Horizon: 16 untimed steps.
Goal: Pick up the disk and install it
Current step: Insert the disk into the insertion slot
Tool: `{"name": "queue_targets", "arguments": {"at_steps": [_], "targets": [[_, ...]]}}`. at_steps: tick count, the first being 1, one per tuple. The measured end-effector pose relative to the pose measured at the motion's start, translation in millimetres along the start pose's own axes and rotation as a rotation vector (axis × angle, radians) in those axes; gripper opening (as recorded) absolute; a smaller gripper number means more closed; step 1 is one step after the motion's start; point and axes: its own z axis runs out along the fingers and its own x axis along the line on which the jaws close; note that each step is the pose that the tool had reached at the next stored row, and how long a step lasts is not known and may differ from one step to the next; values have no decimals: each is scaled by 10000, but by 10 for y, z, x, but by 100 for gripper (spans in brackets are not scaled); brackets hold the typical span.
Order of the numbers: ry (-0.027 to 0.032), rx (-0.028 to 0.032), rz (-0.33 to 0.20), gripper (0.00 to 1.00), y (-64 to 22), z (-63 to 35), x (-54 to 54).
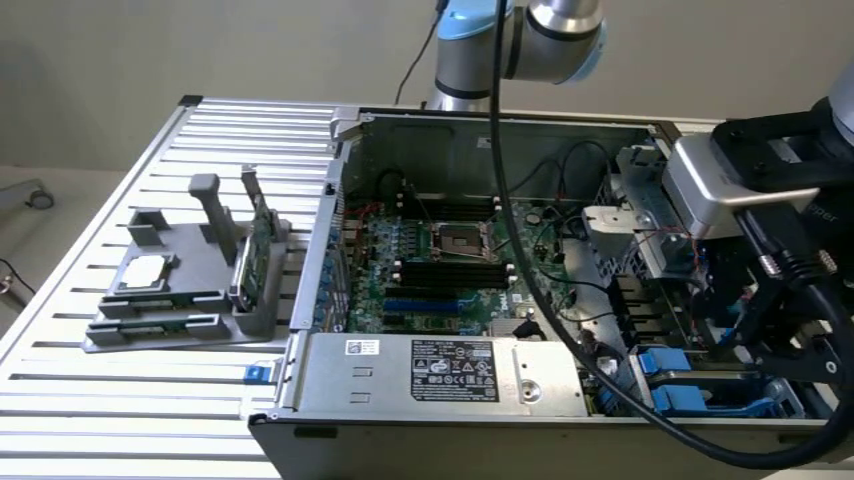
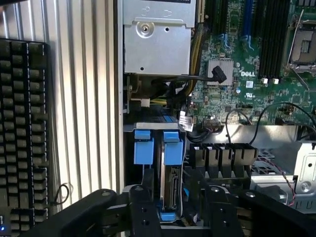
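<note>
The disk [image 2: 170,190] stands on edge in the drive bay at the corner of the open computer case [image 1: 350,210]. It shows a silver-grey edge and a blue carrier tab [image 2: 174,148]. A second blue carrier [image 2: 143,150] sits right beside it. My gripper [image 2: 180,195] hangs just over the bay. Its black fingers [image 2: 144,197] straddle the disk with a gap on each side, so it is open. In the exterior view my gripper [image 1: 727,335] is low at the case's right end, above the blue carriers [image 1: 687,390].
A grey power supply [image 1: 441,370] fills the case's near side and the motherboard [image 1: 441,260] lies behind it. The arm's black cable [image 1: 534,300] drapes across the case. On the slatted table, a grey fixture [image 1: 174,320] holds a square chip [image 1: 147,270] and a green stick [image 1: 250,260]. A keyboard [image 2: 22,133] lies beside the case.
</note>
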Motion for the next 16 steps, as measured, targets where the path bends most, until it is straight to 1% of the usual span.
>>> {"name": "queue_targets", "arguments": {"at_steps": [1,2,3,5,7,8,16], "targets": [[-2,0,1,44,-2,18,1],[-5,0,1,32,-5,36,3],[-9,0,1,32,-9,55,4],[-19,0,3,20,-19,91,8],[-31,1,4,20,-22,127,11],[-36,1,6,14,-22,145,13],[-50,1,6,14,-9,289,25]]}}
